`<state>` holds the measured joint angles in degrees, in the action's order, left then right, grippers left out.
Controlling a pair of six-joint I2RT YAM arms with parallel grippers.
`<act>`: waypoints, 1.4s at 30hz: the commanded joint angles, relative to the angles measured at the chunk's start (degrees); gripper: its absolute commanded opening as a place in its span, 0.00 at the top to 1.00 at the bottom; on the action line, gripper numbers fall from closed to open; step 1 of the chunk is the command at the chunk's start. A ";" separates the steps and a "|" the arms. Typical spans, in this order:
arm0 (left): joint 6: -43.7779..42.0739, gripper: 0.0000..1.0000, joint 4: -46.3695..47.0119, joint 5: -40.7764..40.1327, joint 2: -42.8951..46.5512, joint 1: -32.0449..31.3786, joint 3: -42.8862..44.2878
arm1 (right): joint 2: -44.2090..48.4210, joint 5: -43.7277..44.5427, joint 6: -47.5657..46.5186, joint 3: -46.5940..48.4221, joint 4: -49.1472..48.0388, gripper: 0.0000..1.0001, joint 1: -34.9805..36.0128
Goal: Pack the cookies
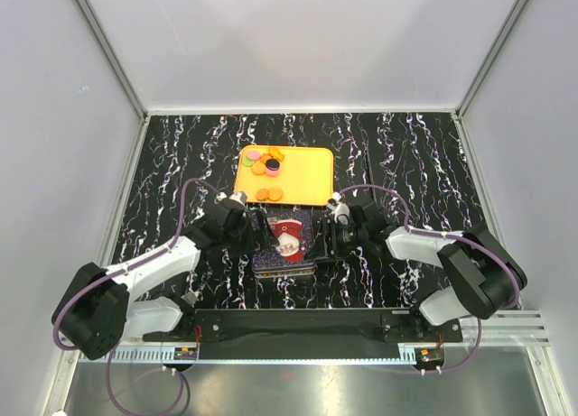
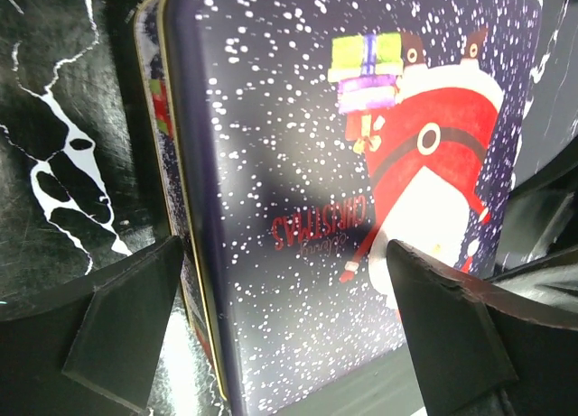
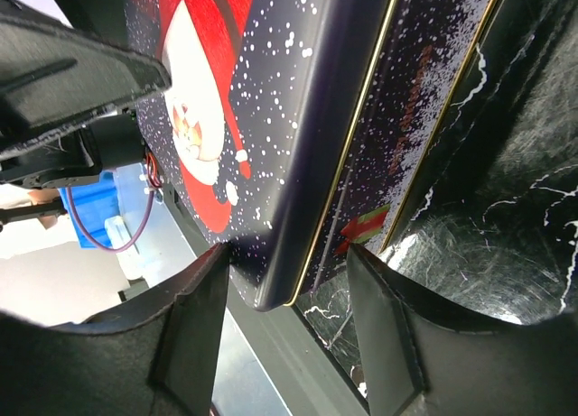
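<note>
The cookies [image 1: 266, 163], small round discs that are mostly orange with a black, a green and a pink one, lie on the far left of an orange tray [image 1: 307, 177]. Two more orange ones [image 1: 269, 194] lie at its near edge. A dark blue Christmas tin with a Santa lid [image 1: 287, 237] sits between my grippers. My left gripper [image 1: 246, 228] is open over the lid's left edge [image 2: 298, 163], one finger outside it and one above the lid. My right gripper [image 1: 334, 231] is open astride the lid's right edge [image 3: 298, 100] and the tin base [image 3: 424, 118].
The tin stands on a black marbled table [image 1: 406, 154], just in front of the tray. White walls close in the table on three sides. A metal rail [image 1: 316, 330] carrying the arm bases runs along the near edge.
</note>
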<state>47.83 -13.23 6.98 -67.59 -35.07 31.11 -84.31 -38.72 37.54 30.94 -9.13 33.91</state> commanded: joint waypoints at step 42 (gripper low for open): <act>-4.33 0.01 -4.26 6.73 5.80 2.90 4.83 | -5.25 5.06 -8.79 12.47 14.04 0.29 -2.01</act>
<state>42.59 -21.02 12.10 -64.14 -33.91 34.65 -88.58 -37.08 31.73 40.18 1.50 32.03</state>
